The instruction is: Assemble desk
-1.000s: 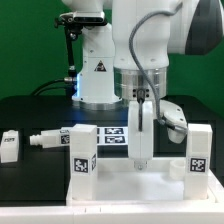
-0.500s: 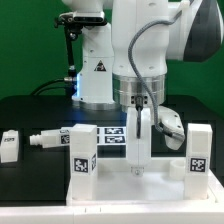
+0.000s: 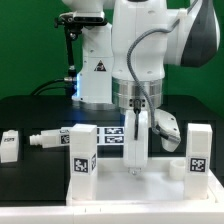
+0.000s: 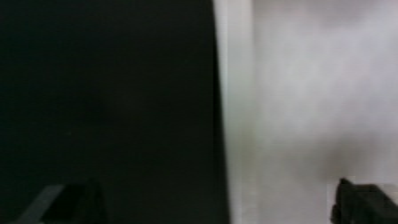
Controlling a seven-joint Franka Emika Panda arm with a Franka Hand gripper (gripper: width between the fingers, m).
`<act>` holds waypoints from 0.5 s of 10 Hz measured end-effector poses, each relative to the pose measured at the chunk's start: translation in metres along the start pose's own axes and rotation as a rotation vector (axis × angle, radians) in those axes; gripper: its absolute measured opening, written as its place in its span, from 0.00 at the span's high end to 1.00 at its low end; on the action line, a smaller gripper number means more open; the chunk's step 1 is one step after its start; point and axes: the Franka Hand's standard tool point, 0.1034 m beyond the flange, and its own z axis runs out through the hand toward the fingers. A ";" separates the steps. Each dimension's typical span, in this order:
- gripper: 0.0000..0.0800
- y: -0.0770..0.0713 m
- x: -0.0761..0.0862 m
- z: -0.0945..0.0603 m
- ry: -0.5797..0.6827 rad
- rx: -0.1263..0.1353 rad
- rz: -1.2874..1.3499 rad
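Nearest the camera lies the desk top (image 3: 110, 200), a white rimmed tray flat on the dark worktop (image 3: 30, 110). Two legs stand upright on it. One tagged leg (image 3: 80, 155) is at its end on the exterior view's left, the other tagged leg (image 3: 198, 150) at the opposite end. Judging by how squarely they stand, both are probably already seated in their corners.

Midway along the desk top's far edge the gripper (image 3: 135, 168) hangs straight down, its tips at rim level. The wrist view explains the pose. The white desk top (image 4: 311, 100) fills one half of that picture and the black worktop (image 4: 107, 100) the other. The fingers (image 4: 71, 202) are spread wide, one over each side, so they straddle the far rim. They pinch nothing that I can see. This looks like a grip being set up on the rim, likely to slide or turn the desk top so a free corner comes within reach.

Just behind the desk top's far edge lies the marker board (image 3: 108, 136), flat and apart from the work. Beyond the desk top's end on the exterior view's left, a lying leg (image 3: 46, 141) and a second lying leg (image 3: 10, 146) rest on the worktop, waiting their turn.
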 end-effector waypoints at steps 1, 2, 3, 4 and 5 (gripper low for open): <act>0.33 0.000 0.000 0.001 0.001 -0.001 0.000; 0.56 0.001 0.000 0.001 0.001 -0.002 0.000; 0.73 0.001 0.000 0.001 0.001 -0.002 0.000; 0.73 0.001 0.000 0.001 0.002 -0.002 0.000; 0.92 0.001 0.000 0.001 0.001 -0.002 -0.009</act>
